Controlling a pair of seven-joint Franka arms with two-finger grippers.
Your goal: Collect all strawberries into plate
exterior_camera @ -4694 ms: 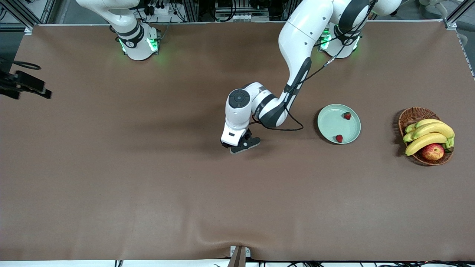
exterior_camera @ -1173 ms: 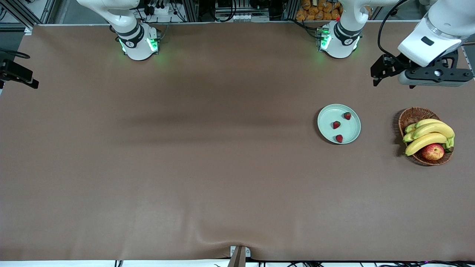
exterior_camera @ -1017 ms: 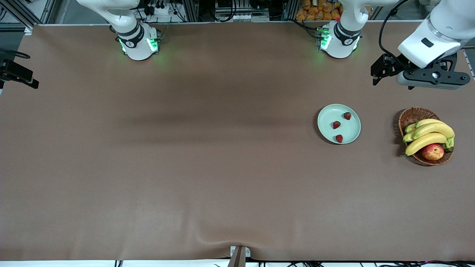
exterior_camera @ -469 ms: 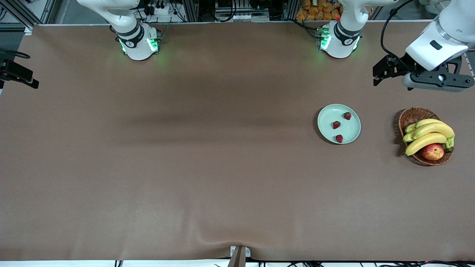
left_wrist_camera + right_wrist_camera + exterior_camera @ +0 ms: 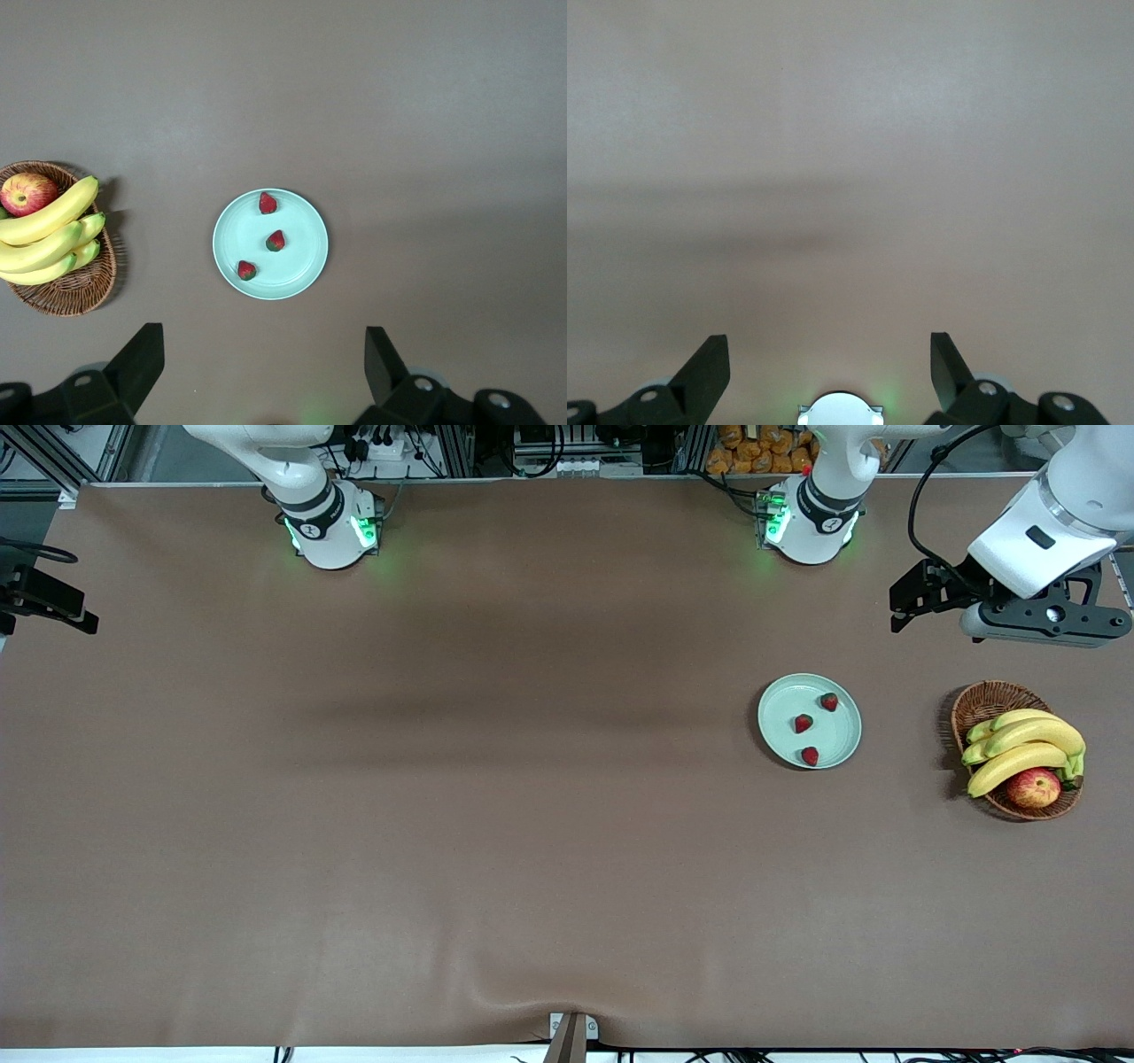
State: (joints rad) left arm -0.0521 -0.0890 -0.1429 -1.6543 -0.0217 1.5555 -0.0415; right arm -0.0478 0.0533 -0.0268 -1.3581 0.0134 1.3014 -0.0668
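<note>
The pale mint-green plate (image 5: 784, 708) lies toward the left arm's end of the table. Three strawberries lie in it, apart from each other: one (image 5: 828, 701) by the rim nearest the arm bases, one (image 5: 803, 723) in the middle, one (image 5: 810, 756) by the rim nearest the front camera. The left wrist view shows the plate (image 5: 244, 230) with the strawberries (image 5: 276, 240) from high above. My left gripper (image 5: 1041, 622) (image 5: 261, 359) is open and empty, raised high over the table between its base and the basket. My right gripper (image 5: 49, 598) (image 5: 828, 359) is open and empty, waiting high at the right arm's end.
A brown wicker basket (image 5: 988, 700) with bananas (image 5: 1019, 748) and a red-yellow apple (image 5: 1033, 787) stands beside the plate, closer to the table's end. It also shows in the left wrist view (image 5: 66, 297). The right arm's base (image 5: 837, 409) shows under the right gripper.
A third strawberry has come to lie in the middle of the plate. The left arm has left mid-table and risen near its base, and now holds still. The right arm barely moved.
</note>
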